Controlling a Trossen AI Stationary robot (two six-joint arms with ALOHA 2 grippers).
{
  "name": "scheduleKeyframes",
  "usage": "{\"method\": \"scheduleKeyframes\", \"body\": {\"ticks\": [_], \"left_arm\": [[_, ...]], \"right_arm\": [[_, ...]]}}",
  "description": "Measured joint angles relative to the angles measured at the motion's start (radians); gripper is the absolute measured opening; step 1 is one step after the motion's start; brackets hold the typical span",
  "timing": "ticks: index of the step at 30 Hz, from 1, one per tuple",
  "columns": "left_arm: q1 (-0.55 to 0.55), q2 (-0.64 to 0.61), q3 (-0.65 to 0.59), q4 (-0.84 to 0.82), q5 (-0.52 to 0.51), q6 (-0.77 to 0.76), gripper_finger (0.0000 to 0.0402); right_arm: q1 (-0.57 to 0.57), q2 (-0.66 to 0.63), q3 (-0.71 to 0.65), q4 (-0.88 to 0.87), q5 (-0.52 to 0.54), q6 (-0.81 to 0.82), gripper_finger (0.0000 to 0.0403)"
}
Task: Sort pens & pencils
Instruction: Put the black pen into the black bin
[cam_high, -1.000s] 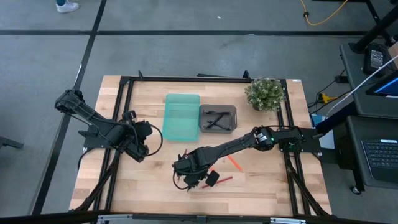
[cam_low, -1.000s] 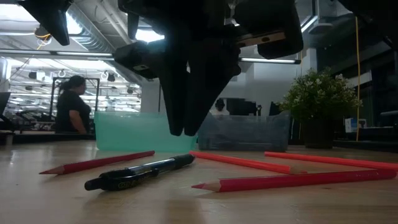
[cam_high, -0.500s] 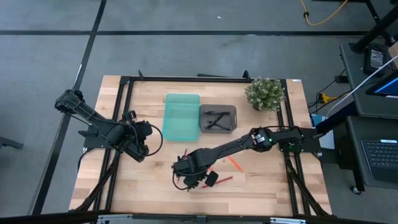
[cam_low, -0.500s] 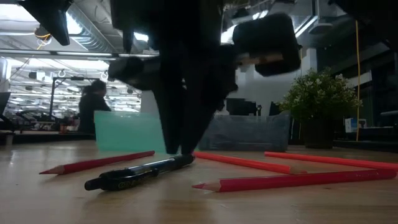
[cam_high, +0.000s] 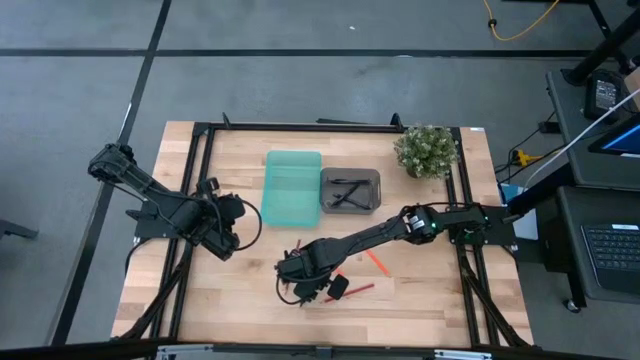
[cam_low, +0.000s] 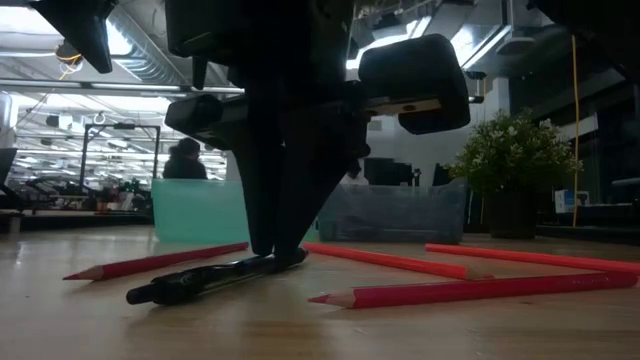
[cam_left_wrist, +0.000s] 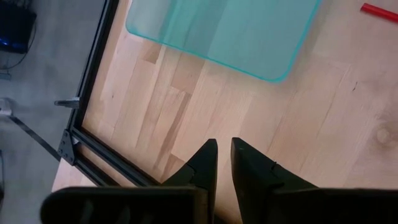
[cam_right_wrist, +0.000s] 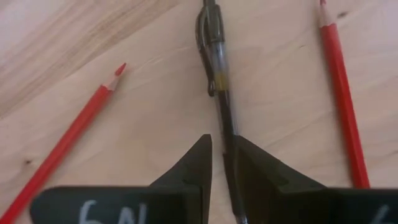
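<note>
A black pen (cam_right_wrist: 214, 62) lies on the wooden table, with a red pencil (cam_right_wrist: 74, 134) and another red pencil (cam_right_wrist: 341, 93) on either side of it. My right gripper (cam_right_wrist: 224, 146) stands over the pen (cam_low: 200, 283) pointing down, with a narrow gap between its fingers and their tips (cam_low: 272, 250) down at the pen. More red and orange pencils (cam_low: 470, 290) lie flat toward the right. My left gripper (cam_left_wrist: 224, 146) waits over bare wood near the teal tray (cam_left_wrist: 236, 31), a narrow gap between its fingers and nothing in it. My right gripper comes from above, pointing down, with one fingertip on each side of the pen's barrel (cam_right_wrist: 227, 134), a short way past the clip. The fingers lie across the pen. The pen rests on the table. Whether both fingers press on it I cannot tell.
The teal tray (cam_high: 291, 187) and a grey tray (cam_high: 350, 190) holding black pens stand side by side at the far middle. A potted plant (cam_high: 426, 150) stands at the far right. A black frame (cam_high: 200, 200) runs round the table. A person shows in the room beyond.
My right gripper has sunk down to the black pen, with the gap between its fingers unchanged. The pen has slid a little toward the table's left and still lies flat.
</note>
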Motion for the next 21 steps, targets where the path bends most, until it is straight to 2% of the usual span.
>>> {"method": "scheduleKeyframes", "body": {"ticks": [21], "left_arm": [[0.000,0.000,0.000,0.000,0.000,0.000,0.0041]], "right_arm": [[-0.021,0.005,-0.004,0.040,-0.031,0.025,0.0067]]}}
